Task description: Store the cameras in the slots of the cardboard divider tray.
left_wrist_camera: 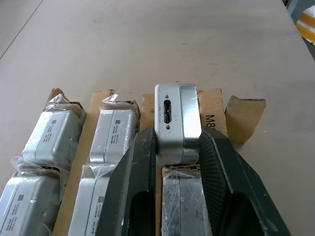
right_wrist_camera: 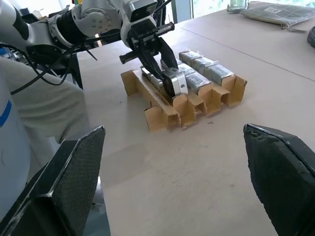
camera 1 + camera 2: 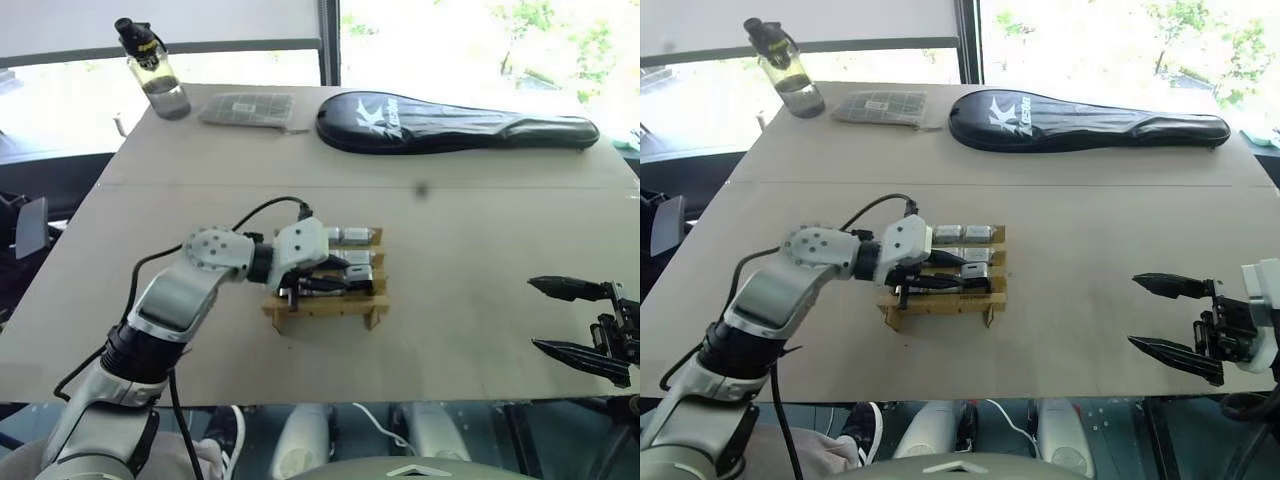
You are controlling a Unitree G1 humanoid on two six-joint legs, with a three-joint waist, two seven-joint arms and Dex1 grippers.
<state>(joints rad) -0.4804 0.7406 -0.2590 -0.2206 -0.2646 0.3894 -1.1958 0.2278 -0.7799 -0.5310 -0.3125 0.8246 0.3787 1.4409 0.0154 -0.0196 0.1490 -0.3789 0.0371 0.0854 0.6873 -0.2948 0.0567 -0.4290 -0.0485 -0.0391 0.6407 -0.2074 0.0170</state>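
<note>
The cardboard divider tray (image 3: 322,312) stands mid-table. Several cameras (image 1: 112,133) wrapped in clear film lie in its slots. My left gripper (image 1: 177,140) is shut on one bare silver camera (image 1: 177,115), its port end facing out, held low over an end slot of the tray's row nearest my body. The same grip shows in the right wrist view, with the camera (image 2: 175,82) just above the cardboard strips. My right gripper (image 3: 535,315) hangs open and empty by the table's near right edge, well clear of the tray.
At the far side of the table (image 3: 480,240) lie a black racket cover (image 3: 450,122), a flat grey packet (image 3: 248,108) and a water bottle (image 3: 158,75). Bare tabletop stretches between the tray and my right gripper.
</note>
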